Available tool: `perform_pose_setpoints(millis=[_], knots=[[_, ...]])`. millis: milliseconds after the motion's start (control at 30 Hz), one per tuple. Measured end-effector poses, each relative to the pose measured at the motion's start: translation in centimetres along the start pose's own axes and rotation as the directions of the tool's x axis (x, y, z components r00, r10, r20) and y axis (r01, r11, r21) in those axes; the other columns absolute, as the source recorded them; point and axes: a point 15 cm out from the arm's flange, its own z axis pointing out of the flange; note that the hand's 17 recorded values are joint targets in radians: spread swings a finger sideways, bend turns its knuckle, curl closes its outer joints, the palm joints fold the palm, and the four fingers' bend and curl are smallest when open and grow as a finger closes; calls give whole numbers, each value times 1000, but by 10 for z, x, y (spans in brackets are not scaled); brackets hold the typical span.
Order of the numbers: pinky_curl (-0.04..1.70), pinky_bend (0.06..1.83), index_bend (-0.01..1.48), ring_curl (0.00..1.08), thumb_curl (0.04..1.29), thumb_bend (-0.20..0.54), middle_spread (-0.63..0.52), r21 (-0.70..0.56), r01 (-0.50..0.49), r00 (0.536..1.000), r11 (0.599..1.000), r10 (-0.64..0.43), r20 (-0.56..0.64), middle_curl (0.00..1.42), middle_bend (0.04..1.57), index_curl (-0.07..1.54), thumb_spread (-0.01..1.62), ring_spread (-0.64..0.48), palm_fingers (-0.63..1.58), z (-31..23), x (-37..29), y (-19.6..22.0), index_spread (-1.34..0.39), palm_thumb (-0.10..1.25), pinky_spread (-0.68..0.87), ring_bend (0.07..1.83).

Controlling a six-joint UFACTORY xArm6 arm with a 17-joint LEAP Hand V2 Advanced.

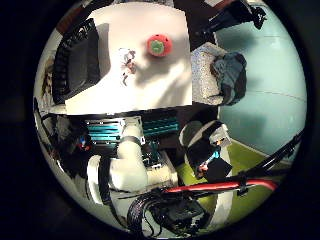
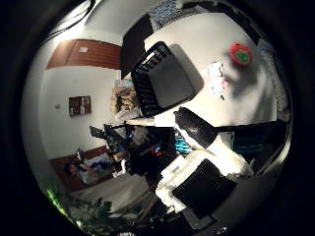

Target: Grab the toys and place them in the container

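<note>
Because both palm views take in the whole white tabletop (image 1: 150, 90) from well above, the hand (image 2: 197, 129) is judged to be held high and back from the work, where everything can be surveyed before a reach is made. Nothing is held. Only one dark fingertip and some white body parts can be seen at the edge of the thumb-side view, so how far the fingers are spread cannot be told.

At one end of the tabletop a black slatted basket (image 2: 165, 78) is set, and it appears empty; it is taken to be the container, parked at the side so that the middle stays free for the toys. Well apart from it, towards the opposite end, a round red toy with a green centre (image 1: 159, 45) is seen lying on the bare surface. Between the two, nearer the red toy but not touching it, a smaller pale toy with pink and dark markings (image 1: 127, 64) is found lying flat; what it depicts cannot be made out.

With both toys out in the open and clear of each other, the task is judged not yet begun, and either could be approached from above without the other being disturbed.
</note>
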Motion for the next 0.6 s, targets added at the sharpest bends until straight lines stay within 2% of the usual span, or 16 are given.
perform_pose_setpoints(millis=[333,600], knots=[[249,505,160,184,320,-21,8,-14,-9,998,1000,8,-66,307,188,301,1178,188,233,-9,17,-27,-389,636,480,406],[257,535,167,200,312,-21,17,68,-17,993,998,24,-114,309,192,290,1166,190,193,-8,39,-100,-385,604,466,396]])
